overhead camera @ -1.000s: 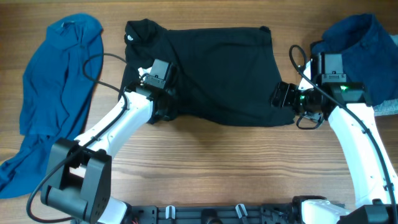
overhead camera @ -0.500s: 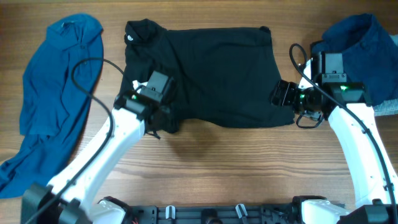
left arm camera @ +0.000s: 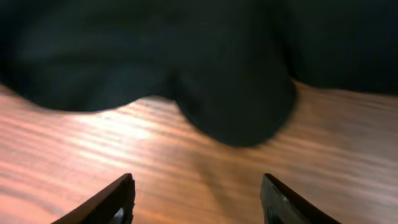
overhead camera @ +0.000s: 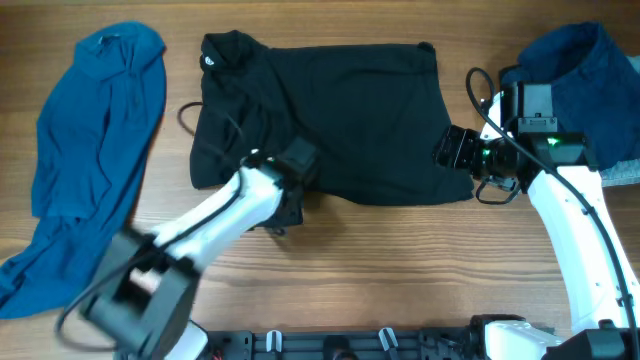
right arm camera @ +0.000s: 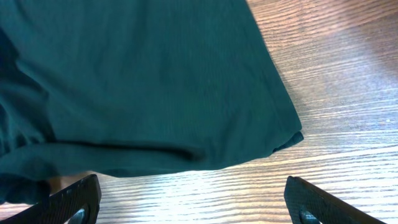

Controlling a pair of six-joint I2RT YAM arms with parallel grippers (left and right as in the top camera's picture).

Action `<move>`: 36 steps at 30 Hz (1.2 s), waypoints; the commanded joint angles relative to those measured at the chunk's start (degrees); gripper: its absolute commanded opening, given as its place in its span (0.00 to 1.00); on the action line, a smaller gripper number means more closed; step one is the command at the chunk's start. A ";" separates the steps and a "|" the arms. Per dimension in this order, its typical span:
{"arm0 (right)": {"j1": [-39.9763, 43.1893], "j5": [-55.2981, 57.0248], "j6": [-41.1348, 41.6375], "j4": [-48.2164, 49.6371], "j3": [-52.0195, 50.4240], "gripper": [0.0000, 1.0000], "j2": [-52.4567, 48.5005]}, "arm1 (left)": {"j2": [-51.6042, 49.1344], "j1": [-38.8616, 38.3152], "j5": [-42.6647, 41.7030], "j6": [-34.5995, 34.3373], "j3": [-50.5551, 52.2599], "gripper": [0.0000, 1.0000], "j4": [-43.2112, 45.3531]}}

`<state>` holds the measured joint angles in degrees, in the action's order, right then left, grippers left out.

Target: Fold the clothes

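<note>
Likely light and floppy, the black top [overhead camera: 350,120] is lying flat; its hem corners are looking best to pinch, left pincer [left arm camera: 198,200] and right pincer [right arm camera: 193,200] both gaping empty.

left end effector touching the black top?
Apart. Left wrist view: bare table separates the left end effector from the black top.
</note>
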<state>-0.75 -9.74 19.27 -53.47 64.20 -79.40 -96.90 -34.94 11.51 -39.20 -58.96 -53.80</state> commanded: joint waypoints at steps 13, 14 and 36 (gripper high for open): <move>-0.02 -0.87 0.42 0.39 -0.20 0.95 0.48 | -12.07 -0.22 10.29 3.21 0.74 0.41 9.77; -0.02 -0.87 0.39 0.39 -0.20 0.95 0.48 | -12.07 -0.22 10.23 3.21 0.72 0.10 9.53; -0.02 -2.38 0.20 0.90 -0.20 0.95 0.48 | -8.15 0.98 1.46 7.48 -31.89 0.66 -23.17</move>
<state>-0.75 -11.18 19.27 -52.25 64.14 -79.40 -105.43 -34.33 13.52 -33.39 -90.39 -77.78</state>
